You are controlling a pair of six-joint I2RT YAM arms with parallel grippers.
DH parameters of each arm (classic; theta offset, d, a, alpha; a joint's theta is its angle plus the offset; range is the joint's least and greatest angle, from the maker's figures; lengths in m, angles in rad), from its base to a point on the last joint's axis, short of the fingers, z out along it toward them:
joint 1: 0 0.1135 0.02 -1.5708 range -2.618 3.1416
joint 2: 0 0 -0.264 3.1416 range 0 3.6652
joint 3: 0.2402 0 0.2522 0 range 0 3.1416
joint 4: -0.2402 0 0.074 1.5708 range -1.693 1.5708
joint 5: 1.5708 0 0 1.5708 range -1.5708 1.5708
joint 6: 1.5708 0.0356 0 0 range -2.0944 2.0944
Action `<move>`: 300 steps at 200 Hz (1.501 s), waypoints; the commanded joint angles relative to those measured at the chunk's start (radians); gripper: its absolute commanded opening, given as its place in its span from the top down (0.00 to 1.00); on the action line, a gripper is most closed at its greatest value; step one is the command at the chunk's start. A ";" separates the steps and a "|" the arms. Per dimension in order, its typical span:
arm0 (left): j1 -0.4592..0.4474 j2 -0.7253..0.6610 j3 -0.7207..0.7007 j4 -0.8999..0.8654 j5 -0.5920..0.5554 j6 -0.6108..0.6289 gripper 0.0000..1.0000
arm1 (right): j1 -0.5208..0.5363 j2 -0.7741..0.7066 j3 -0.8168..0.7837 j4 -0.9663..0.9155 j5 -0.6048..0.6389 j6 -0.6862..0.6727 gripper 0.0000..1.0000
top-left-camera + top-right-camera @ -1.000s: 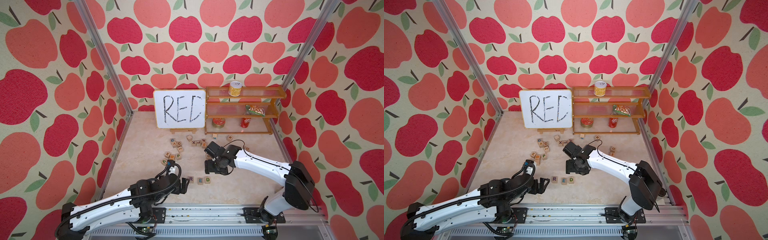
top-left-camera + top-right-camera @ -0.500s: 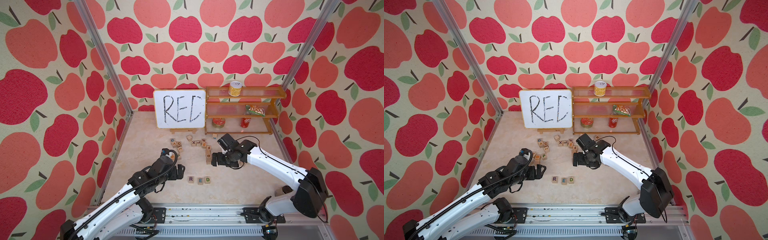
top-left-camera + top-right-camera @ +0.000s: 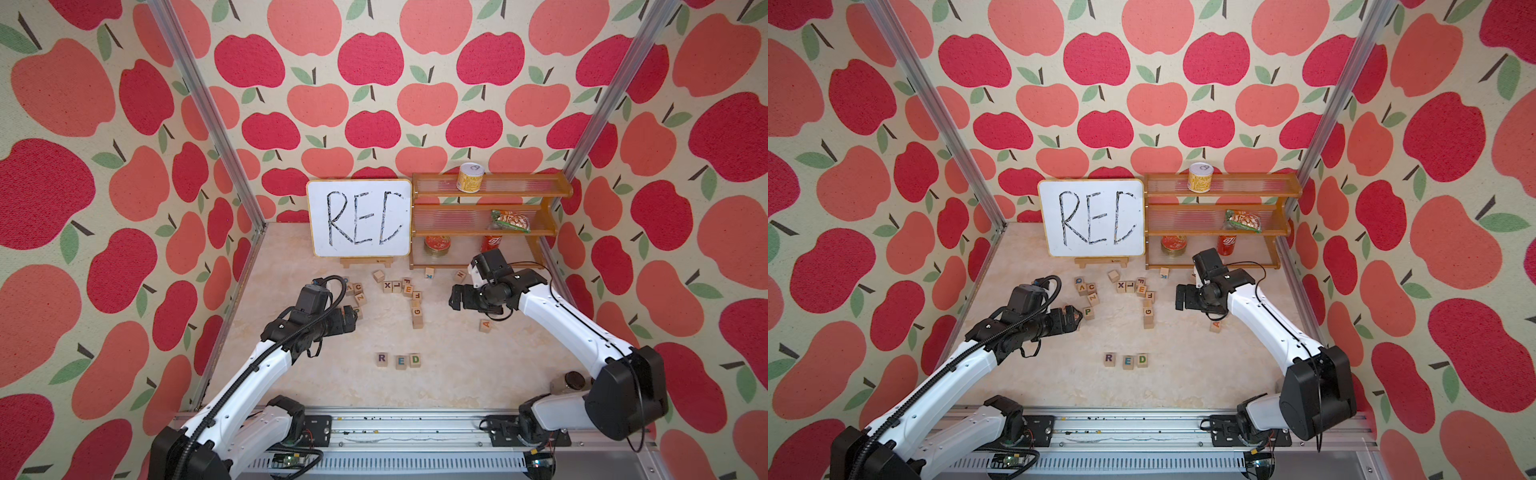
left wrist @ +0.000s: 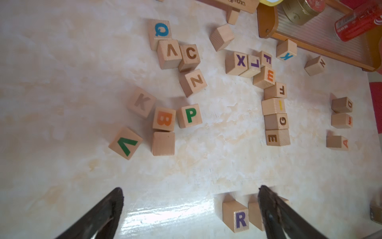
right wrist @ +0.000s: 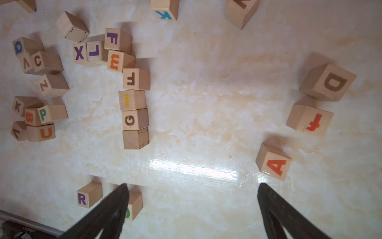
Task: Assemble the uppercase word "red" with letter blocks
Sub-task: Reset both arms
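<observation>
Three letter blocks stand in a row near the table's front in both top views: purple R (image 3: 382, 358), blue-teal E (image 3: 401, 360), green D (image 3: 415, 359), spelling RED. My left gripper (image 3: 351, 319) hovers open, farther back and left of the row, with nothing between its fingers. My right gripper (image 3: 455, 297) hovers open, back and right of the row, also empty. The left wrist view shows the left gripper (image 4: 190, 189) with the R (image 4: 239, 217) beside one finger. The right wrist view shows the right gripper (image 5: 192, 185), the R (image 5: 86, 197) and the D (image 5: 135, 204). A finger hides the E there.
Several loose letter blocks (image 3: 405, 291) lie scattered behind the row. An orange A block (image 3: 484, 325) sits under the right arm. A whiteboard (image 3: 359, 218) reading RED and a wooden shelf (image 3: 486, 220) with cans stand at the back wall.
Both arms have drawn back from the RED row, the left toward the back left and the right toward the back right. The row has not moved.
</observation>
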 commanded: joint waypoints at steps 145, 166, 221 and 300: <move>0.532 0.369 -0.019 0.555 -0.020 0.189 0.01 | -0.403 0.175 -0.256 0.766 0.149 -0.397 0.01; 0.577 0.434 -0.013 0.627 0.016 0.220 0.01 | -0.406 0.199 -0.292 0.864 0.177 -0.424 0.01; 0.595 0.581 -0.066 0.921 0.038 0.311 0.00 | -0.407 0.204 -0.410 1.128 0.206 -0.446 0.01; 0.512 0.514 -0.284 1.263 0.025 0.412 0.01 | -0.400 0.160 -0.742 1.688 0.179 -0.466 0.01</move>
